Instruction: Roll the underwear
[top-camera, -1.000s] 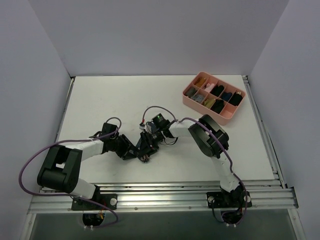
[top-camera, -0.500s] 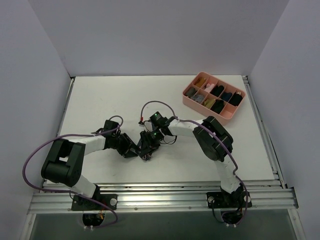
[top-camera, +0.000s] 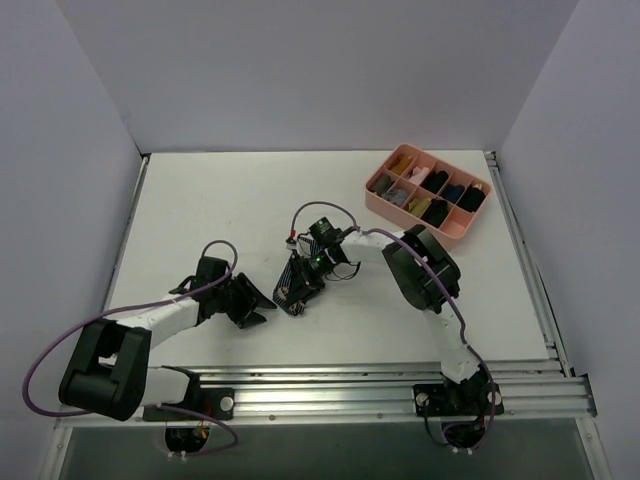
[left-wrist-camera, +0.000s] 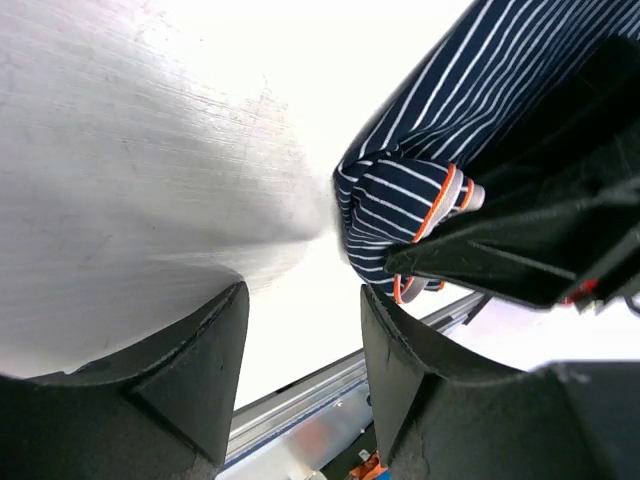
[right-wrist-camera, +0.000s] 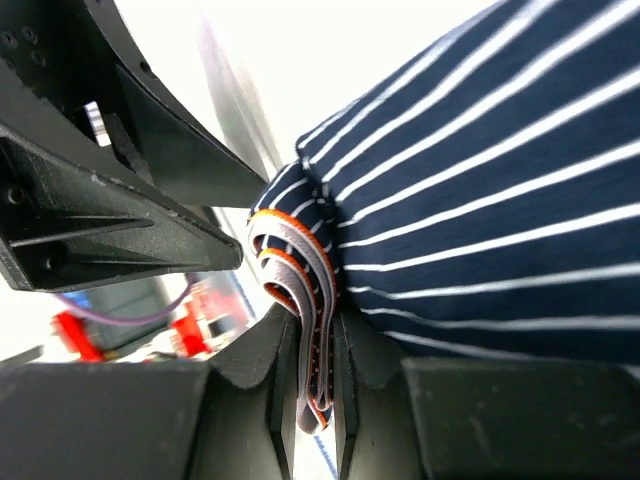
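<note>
1. While the right pincer (right-wrist-camera: 315, 345) pinches the orange-edged waistband of the soft navy pinstriped cloth underwear (right-wrist-camera: 480, 190), the garment bunches just ahead of its fingers.
2. Spread and empty, the left pincer (left-wrist-camera: 300, 330) sits just short of the garment.

The underwear (right-wrist-camera: 480, 200) was soft, matt cloth, and its folded waistband (right-wrist-camera: 300, 285) looked like smoother, faintly shiny elastic. The white table (left-wrist-camera: 120, 150) had a hard, dull sheen with fine scratches, and a brushed metal rail (top-camera: 320, 385) ran along its edge. The fingers (left-wrist-camera: 170, 380) of the left gripper (left-wrist-camera: 300, 300) were matt black plastic, slightly grainy, and the pink tray (top-camera: 405, 218) was smooth plastic.
</note>
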